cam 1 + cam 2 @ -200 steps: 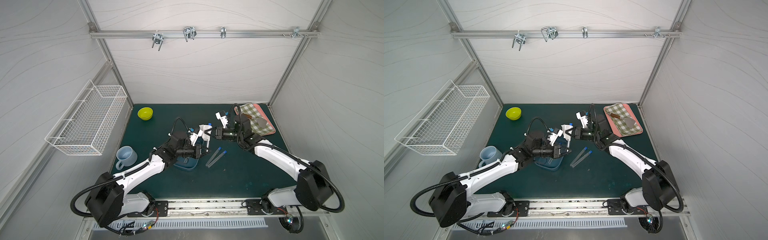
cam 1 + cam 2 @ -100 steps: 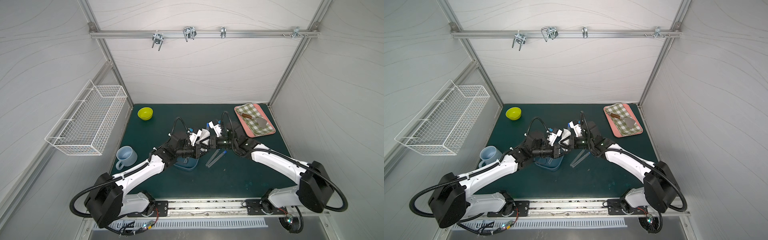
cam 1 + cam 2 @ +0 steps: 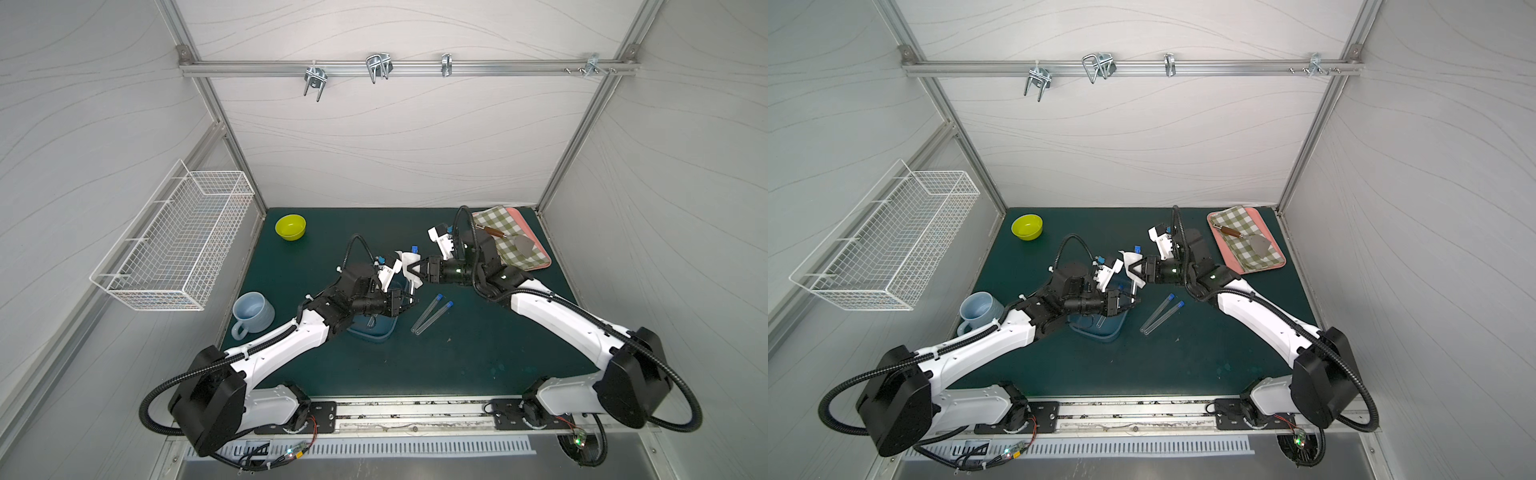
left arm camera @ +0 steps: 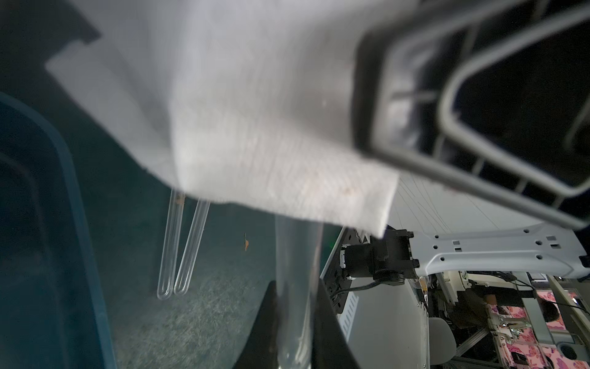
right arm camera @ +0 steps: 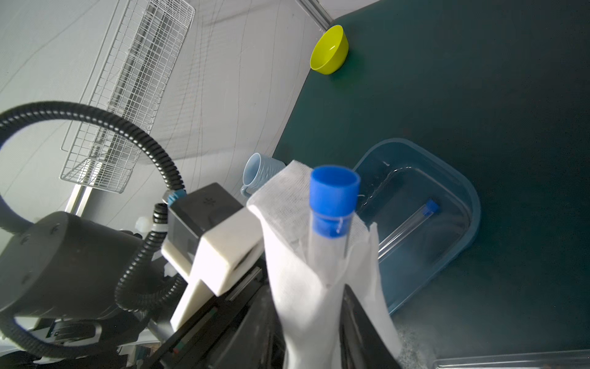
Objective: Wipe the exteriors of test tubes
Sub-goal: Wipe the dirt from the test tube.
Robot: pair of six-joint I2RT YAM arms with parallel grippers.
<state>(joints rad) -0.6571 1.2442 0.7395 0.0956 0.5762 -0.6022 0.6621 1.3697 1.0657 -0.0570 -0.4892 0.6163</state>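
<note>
**Operator:** What has been moving since the last look?

**Spotter:** Your right gripper is drawing back slightly toward 2 o'clock from where it was half a second ago, away from your left gripper. The left one is staying put by the blue tray's 3 o'clock side.

**Operator:** What are my grippers doing?

**Spotter:** Your left one is clamping closed on the lower end of a test tube, which is standing with its blue cap pointing toward 12 o'clock. A white cloth is wrapping that tube below the cap. Your right jaws are standing partly apart on either side of cloth and tube — I cannot tell whether they are pressing the cloth.

**Operator:** Where are the others lying?

**Spotter:** Two more test tubes are lying side by side on the green mat at 5 o'clock from your right gripper, caps toward 1 o'clock. The fourth test tube is lying inside the tray, at 7 o'clock from your left gripper.
</note>
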